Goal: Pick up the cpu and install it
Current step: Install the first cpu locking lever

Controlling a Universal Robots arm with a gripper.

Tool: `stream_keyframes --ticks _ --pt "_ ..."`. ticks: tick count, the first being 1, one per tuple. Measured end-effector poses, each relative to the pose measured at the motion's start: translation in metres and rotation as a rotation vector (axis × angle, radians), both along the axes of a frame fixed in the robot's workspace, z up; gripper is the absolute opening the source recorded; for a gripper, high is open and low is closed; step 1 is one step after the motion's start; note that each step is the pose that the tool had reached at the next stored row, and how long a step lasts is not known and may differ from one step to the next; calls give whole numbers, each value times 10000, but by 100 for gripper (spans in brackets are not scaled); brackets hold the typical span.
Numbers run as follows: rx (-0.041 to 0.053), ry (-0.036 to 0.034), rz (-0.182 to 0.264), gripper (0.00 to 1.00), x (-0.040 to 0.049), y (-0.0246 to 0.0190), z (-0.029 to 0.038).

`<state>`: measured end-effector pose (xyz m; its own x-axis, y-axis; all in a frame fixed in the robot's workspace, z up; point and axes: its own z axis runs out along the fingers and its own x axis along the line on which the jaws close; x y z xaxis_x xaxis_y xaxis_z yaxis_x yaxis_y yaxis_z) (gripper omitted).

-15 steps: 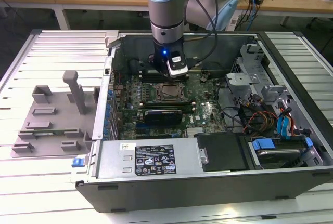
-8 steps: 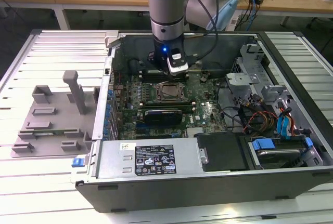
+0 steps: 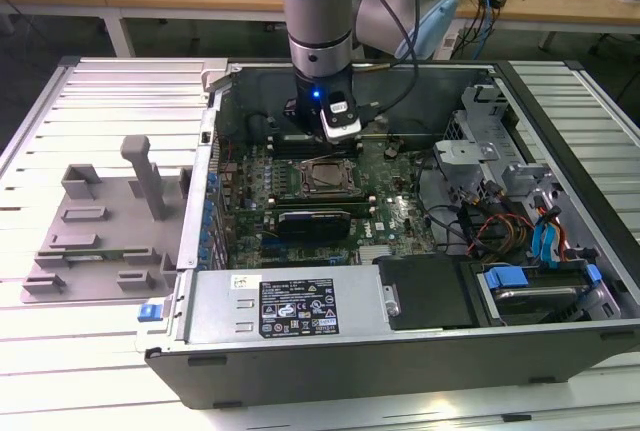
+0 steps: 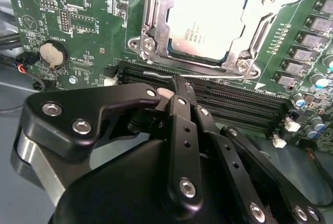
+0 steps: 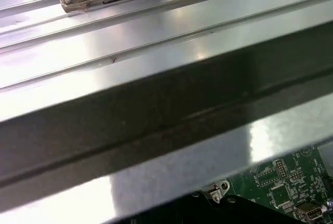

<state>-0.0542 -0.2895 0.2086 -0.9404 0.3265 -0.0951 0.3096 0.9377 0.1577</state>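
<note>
The cpu (image 4: 205, 24), a flat square chip with a silver-white top, lies inside the metal-framed socket (image 4: 151, 31) on the green motherboard (image 4: 78, 21). In the exterior view the socket (image 3: 322, 177) sits mid-board inside the open computer case (image 3: 300, 351). My gripper (image 4: 178, 84) hovers just off the socket's edge, above the black memory slots (image 4: 234, 104), with its black fingers (image 4: 182, 115) shut together and nothing between them. The exterior view has the gripper (image 3: 338, 134) hanging from the arm over the board's far side, close behind the socket.
The case walls ring the board. Drive bays and cables (image 3: 520, 221) fill the exterior view's right. A grey plastic fixture (image 3: 100, 221) lies on the slatted table (image 3: 60, 371) at the exterior view's left. A case edge (image 5: 166, 115) crosses the first wrist view.
</note>
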Motion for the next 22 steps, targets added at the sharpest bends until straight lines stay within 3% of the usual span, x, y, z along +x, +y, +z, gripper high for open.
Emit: stream_keyframes --ticks 4,10,16,20,22 --pt "-6 -137 0 11 -12 0 -42" --pt "-37 -289 0 11 -39 0 -94" --pt "-53 -304 0 11 -41 0 -89" --pt "-54 -302 0 11 -41 0 8" --pt "-55 -335 1 11 -67 -1 19"
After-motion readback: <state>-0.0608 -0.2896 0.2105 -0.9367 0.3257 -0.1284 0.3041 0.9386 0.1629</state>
